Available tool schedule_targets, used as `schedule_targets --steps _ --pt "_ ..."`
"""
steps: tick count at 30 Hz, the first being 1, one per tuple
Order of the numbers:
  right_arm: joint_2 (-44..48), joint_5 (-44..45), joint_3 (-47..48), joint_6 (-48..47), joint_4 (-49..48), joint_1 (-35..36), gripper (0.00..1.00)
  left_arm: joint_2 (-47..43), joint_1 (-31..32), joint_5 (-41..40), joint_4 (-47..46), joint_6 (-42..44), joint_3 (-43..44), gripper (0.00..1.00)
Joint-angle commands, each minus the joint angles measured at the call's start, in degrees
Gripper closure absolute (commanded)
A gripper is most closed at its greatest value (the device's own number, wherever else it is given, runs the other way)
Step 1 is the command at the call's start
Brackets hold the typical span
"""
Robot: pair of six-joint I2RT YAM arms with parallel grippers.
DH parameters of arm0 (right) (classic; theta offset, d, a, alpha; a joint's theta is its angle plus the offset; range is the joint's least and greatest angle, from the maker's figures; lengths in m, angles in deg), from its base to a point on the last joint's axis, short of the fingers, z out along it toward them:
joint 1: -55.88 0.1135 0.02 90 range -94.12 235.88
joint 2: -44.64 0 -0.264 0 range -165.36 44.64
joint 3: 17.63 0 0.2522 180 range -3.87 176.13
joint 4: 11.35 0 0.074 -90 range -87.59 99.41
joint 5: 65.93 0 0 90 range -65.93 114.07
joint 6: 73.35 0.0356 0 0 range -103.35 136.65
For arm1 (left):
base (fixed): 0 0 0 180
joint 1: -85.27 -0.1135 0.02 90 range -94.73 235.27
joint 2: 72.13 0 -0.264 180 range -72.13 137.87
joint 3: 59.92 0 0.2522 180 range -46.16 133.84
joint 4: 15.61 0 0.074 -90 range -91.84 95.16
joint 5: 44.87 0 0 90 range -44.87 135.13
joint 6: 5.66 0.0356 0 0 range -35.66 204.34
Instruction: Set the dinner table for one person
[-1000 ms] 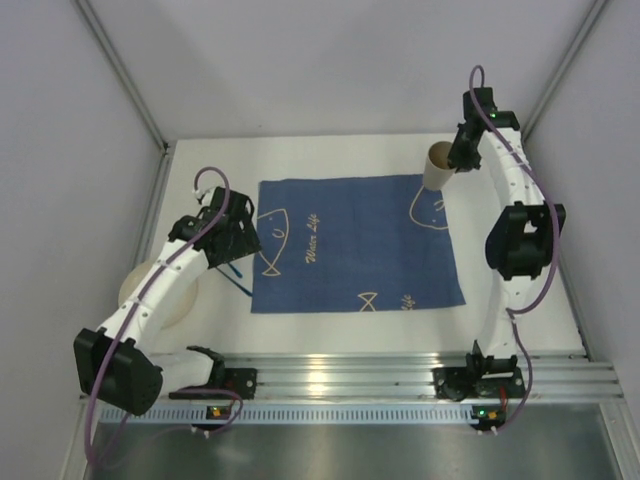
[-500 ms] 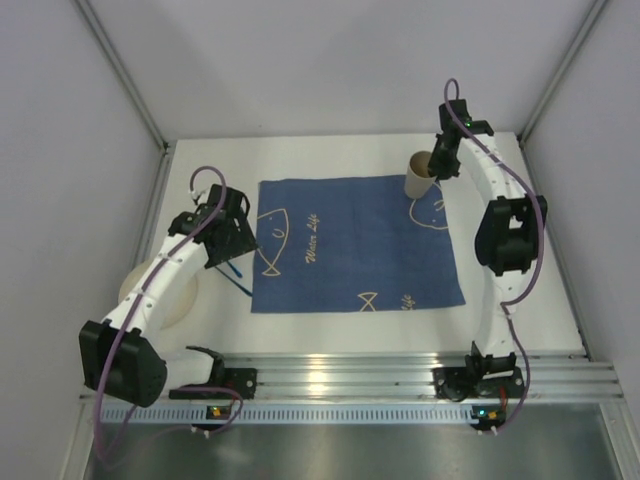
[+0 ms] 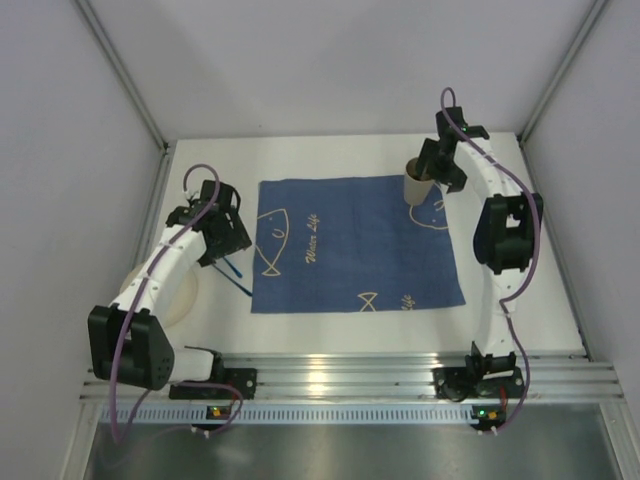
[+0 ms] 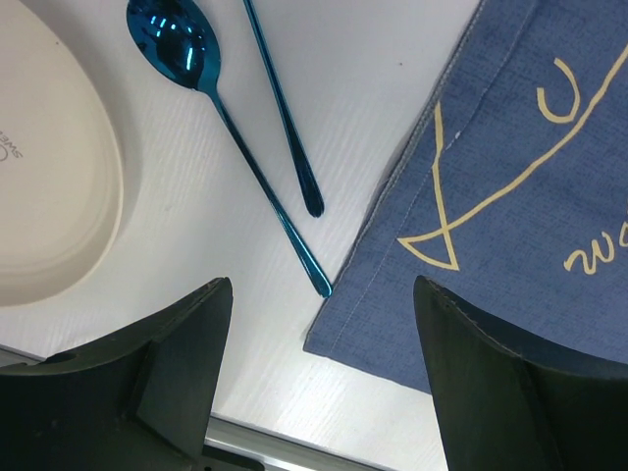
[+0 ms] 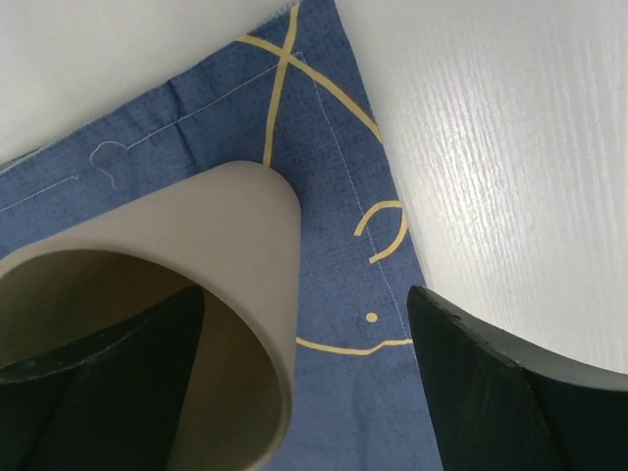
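Note:
A beige cup [image 3: 413, 181] stands upright on the far right corner of the dark blue fish-print placemat [image 3: 350, 245], which lies on the white dinner table [image 3: 350, 332]. My right gripper [image 3: 440, 168] is open at the cup. In the right wrist view one finger [image 5: 98, 392] sits inside the cup [image 5: 196, 245] and the other stands clear outside its wall. My left gripper [image 4: 324, 392] hangs open over the table left of the placemat. Near it lie a shiny blue spoon [image 4: 186, 44], a second blue utensil handle [image 4: 285, 113] and a cream plate [image 4: 49, 177].
An aluminium rail [image 3: 350, 372] runs along the near table edge with both arm bases on it. Grey enclosure walls close in the left, right and far sides. The plate [image 3: 185, 300] lies partly under the left arm.
The right arm carried the cup leftward onto the placemat's corner and opened its jaws, letting go. The left arm drew slightly toward the far left.

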Motion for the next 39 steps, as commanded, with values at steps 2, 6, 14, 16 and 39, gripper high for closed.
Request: schedule_targets --steps 2,6,14,16,39 --pt "4.39 -4.51 4.59 1.46 1.84 0.92 0.14 1.44 -4.18 2.02 -4.31 1.78 -0.31 0.21" --pt "13.25 -5.04 3.98 1.56 2.63 4.26 0.11 4.33 -7.17 2.37 -6.85 2.30 -1.02 0.23" --pt "29.17 -3.81 -5.50 0.33 6.59 9.28 0.09 15.13 -8.93 0.18 -14.76 2.83 -0.58 0.29" --pt "33.92 -4.25 -10.58 0.15 6.85 9.89 0.09 17.43 -9.55 -0.18 -16.08 2.75 -0.32 0.30" --pt "49.05 -0.56 -27.67 -1.08 11.16 10.24 0.10 25.97 -14.38 6.41 -19.34 4.24 5.66 0.39"
